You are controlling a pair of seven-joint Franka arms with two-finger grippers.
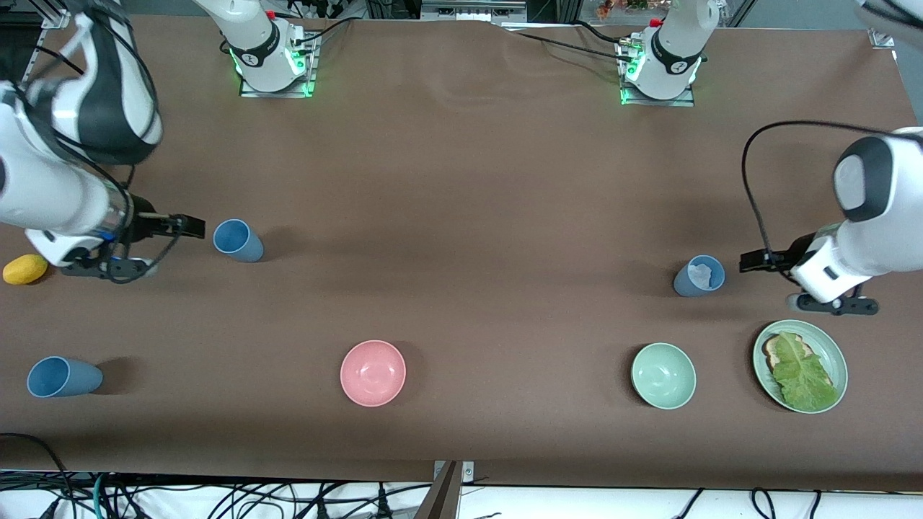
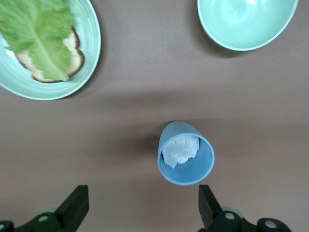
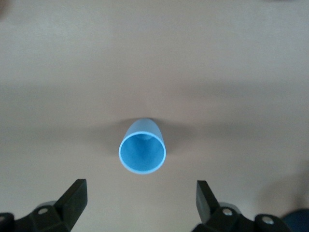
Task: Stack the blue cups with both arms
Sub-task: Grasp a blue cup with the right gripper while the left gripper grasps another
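Three blue cups stand on the brown table. One blue cup [image 1: 238,240] [image 3: 142,151] is empty and sits just off the tips of my right gripper [image 1: 169,247] [image 3: 140,205], which is open and holds nothing. A second blue cup [image 1: 699,276] [image 2: 186,153] has a crumpled white wad inside. It sits just off the tips of my left gripper [image 1: 775,277] [image 2: 143,208], which is also open and holds nothing. The third blue cup [image 1: 63,377] stands alone at the right arm's end, nearer to the front camera.
A yellow lump [image 1: 25,269] lies beside the right gripper at the table's end. A pink bowl [image 1: 373,373] and a green bowl [image 1: 663,375] [image 2: 246,24] sit nearer the front camera. A green plate [image 1: 840,360] [image 2: 94,43] holds bread and lettuce.
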